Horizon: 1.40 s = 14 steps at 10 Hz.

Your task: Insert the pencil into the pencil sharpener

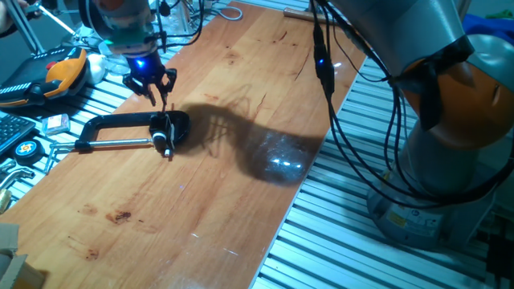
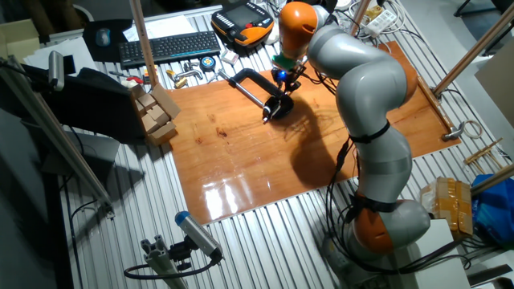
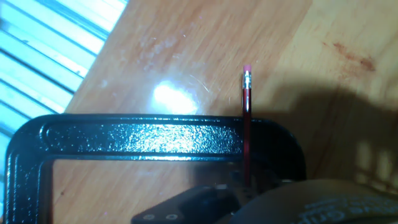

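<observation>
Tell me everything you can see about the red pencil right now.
The pencil is thin, straight and red, with a silvery ferrule and pink eraser at the far end. In the hand view it crosses the black C-clamp's frame, its near end lost in dark shadow. Whether anything grips it cannot be told.

Glossy varnished wood tabletop (image 3: 186, 50), shiny black-painted metal clamp (image 3: 143, 140), smooth red pencil (image 3: 247, 124), metal ferrule

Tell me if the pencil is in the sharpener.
Cannot tell. The pencil crosses the clamp and its lower end vanishes into dark parts below; the sharpener's opening is not visible.
</observation>
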Motion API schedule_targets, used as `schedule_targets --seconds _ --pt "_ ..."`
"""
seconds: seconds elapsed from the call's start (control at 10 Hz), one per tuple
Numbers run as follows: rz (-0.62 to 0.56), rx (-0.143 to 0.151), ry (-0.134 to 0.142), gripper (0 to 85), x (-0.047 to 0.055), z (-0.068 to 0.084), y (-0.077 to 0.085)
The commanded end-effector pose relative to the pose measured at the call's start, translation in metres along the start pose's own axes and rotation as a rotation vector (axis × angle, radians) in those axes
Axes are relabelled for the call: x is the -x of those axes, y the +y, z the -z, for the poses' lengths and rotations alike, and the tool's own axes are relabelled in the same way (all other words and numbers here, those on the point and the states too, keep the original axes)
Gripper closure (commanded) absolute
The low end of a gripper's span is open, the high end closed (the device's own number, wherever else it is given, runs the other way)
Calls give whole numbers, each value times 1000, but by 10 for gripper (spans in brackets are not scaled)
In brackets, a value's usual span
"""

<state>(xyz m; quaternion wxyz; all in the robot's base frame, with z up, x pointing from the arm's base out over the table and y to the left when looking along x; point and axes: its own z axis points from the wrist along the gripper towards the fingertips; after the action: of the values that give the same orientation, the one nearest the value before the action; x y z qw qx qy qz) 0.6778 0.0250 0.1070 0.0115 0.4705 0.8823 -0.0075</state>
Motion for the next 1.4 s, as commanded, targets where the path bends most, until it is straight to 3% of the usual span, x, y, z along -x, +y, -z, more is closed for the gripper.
schedule_targets --seconds 0.0,0.4,0.5,0.7,0.9,1.1,1.3 --pt "17 8 -9 850 1 1 -2" --pt "119 19 -36 850 9 8 -13" --pt "134 35 -31 850 10 7 -15" --pt "190 41 -26 850 14 7 -20" --pt "219 66 -44 850 16 6 -22" --pt "265 99 -87 850 16 6 -22" --pt "320 129 -87 850 16 6 -22"
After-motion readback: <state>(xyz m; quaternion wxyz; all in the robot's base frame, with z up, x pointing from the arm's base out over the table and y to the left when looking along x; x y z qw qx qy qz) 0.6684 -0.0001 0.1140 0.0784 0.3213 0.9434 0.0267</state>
